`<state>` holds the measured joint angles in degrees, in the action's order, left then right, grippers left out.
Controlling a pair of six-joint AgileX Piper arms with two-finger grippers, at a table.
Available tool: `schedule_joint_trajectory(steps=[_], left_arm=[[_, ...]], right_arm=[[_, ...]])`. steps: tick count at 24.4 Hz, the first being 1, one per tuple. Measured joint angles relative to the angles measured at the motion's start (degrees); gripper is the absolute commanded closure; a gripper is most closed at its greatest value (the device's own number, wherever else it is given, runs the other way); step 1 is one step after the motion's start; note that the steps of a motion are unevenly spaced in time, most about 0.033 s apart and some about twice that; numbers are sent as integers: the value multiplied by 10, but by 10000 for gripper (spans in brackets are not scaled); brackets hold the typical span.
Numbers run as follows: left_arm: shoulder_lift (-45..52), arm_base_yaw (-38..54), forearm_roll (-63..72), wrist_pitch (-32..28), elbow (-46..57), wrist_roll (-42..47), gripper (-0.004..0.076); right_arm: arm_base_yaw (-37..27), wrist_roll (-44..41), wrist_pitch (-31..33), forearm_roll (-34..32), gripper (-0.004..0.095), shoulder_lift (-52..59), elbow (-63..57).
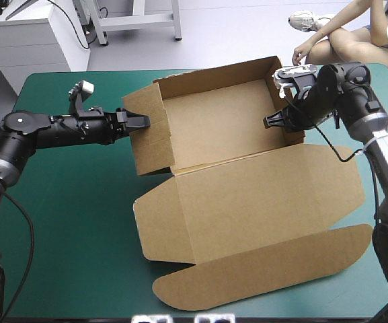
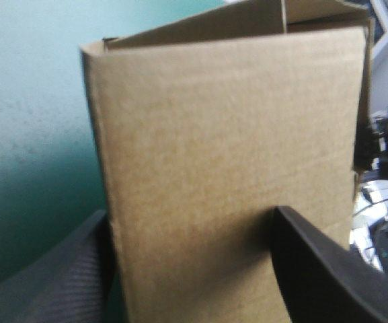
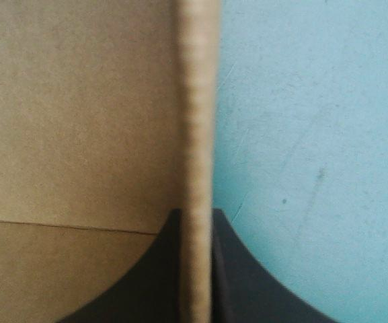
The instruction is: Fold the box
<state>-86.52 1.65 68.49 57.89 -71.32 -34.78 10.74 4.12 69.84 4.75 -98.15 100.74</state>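
Note:
The brown box (image 1: 214, 128) stands as an open tray at the table's far middle, its walls up. Its lid (image 1: 261, 202) lies flat toward the front, ending in a rounded flap (image 1: 267, 276). My left gripper (image 1: 140, 122) is at the tray's left wall (image 1: 146, 145). In the left wrist view this gripper (image 2: 190, 212) is open, its fingers wide apart with the wall panel (image 2: 227, 134) between them. My right gripper (image 1: 274, 121) is at the right wall (image 1: 289, 131). In the right wrist view the gripper (image 3: 195, 212) is shut on that wall's edge (image 3: 197, 101).
Bare teal-green cover (image 1: 66, 222) lies left of the box and in a strip at the right front. The lid's rounded flap reaches close to the table's front edge. The tray's far wall (image 1: 214, 73) stands near the table's far edge.

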Motion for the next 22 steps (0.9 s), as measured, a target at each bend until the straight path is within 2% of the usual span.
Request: schedule_joint_trajectory(steps=[2, 5, 7, 10, 16, 22], left_arm=[[19, -47, -100, -47, -19, 73, 251], [45, -142, -259, -122, -44, 253, 251], [46, -192, -332, -150, -54, 331, 251], [46, -247, -389, -182, -58, 398, 251], [46, -273, -480, -193, -58, 518, 251], [46, -275, -548, -170, -60, 610, 251]], right_arm=[[0, -8, -3, -9, 924, -1, 9], [7, -11, -7, -20, 924, -2, 35], [23, -15, -7, -40, 924, -2, 49], [52, -32, -6, -72, 924, -2, 53], [74, -50, -11, -99, 924, -2, 53], [82, -55, -14, -97, 924, -5, 61]])
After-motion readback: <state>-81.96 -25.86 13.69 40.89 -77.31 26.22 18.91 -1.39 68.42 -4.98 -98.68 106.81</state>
